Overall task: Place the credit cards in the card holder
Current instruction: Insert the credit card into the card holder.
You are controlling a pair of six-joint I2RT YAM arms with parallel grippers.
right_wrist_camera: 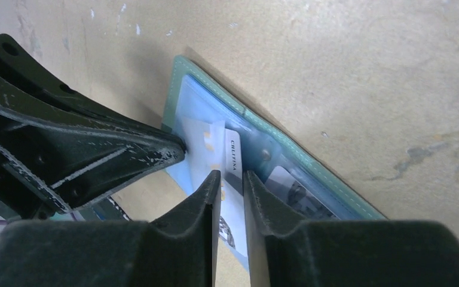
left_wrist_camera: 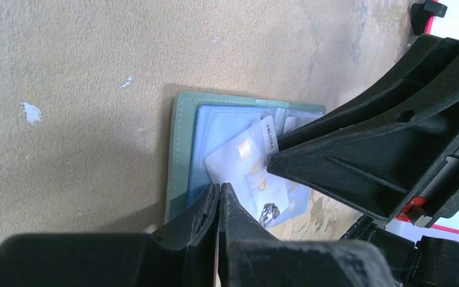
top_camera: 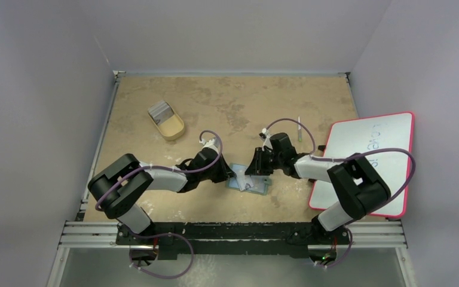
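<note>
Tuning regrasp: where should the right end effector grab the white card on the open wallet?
Probably the end of the card with the printed strip, coming in from that side. It lies flat and slanted on the clear pockets, with that end within reach of the right fingers.
</note>
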